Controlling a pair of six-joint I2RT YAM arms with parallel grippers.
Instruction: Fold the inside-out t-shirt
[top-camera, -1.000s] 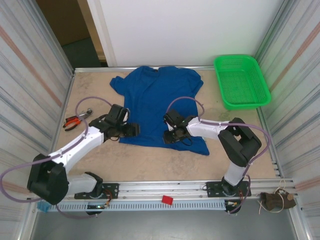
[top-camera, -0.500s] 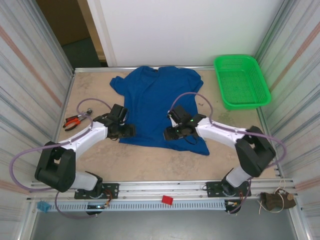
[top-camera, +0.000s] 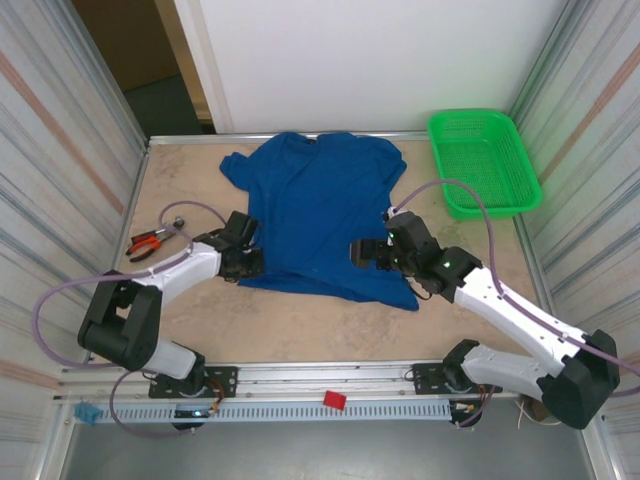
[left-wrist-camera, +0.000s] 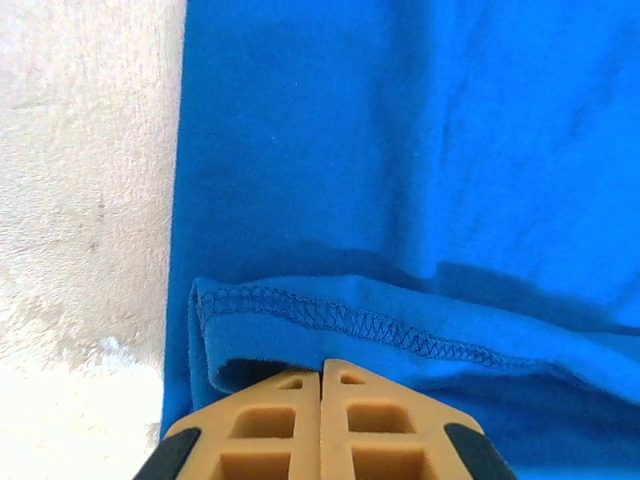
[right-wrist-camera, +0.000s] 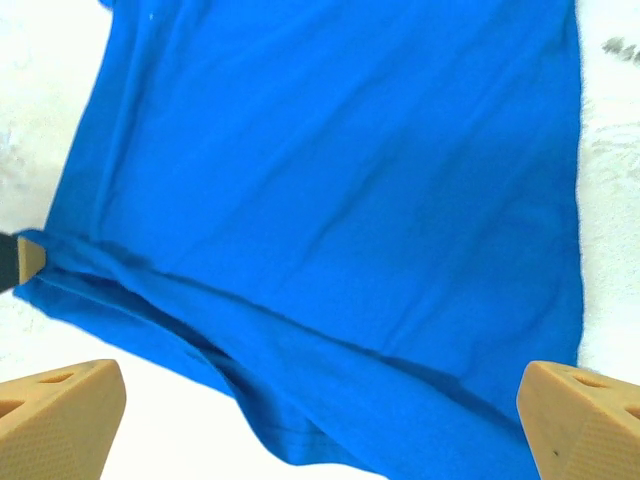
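Observation:
The inside-out t-shirt (top-camera: 320, 200) is royal blue and lies flat on the table, collar at the far side and hem toward me. My left gripper (top-camera: 250, 263) sits at the shirt's near left hem corner. In the left wrist view its tan fingers (left-wrist-camera: 321, 372) are pressed together, and the stitched hem (left-wrist-camera: 330, 320) curls up over their tips, pinched. My right gripper (top-camera: 363, 252) hovers over the shirt's lower right part. In the right wrist view its fingers (right-wrist-camera: 320, 420) stand wide apart with nothing between them, and the blue cloth (right-wrist-camera: 330, 170) is spread below.
A green mesh basket (top-camera: 483, 162) stands at the far right. Red-handled pliers (top-camera: 152, 240) lie on the table left of the shirt. Bare tabletop (top-camera: 300, 320) runs between the hem and the arm bases. Corrugated walls close in both sides.
My left gripper has closed on the hem corner. My right gripper has moved right, off the middle of the hem, and opened wide.

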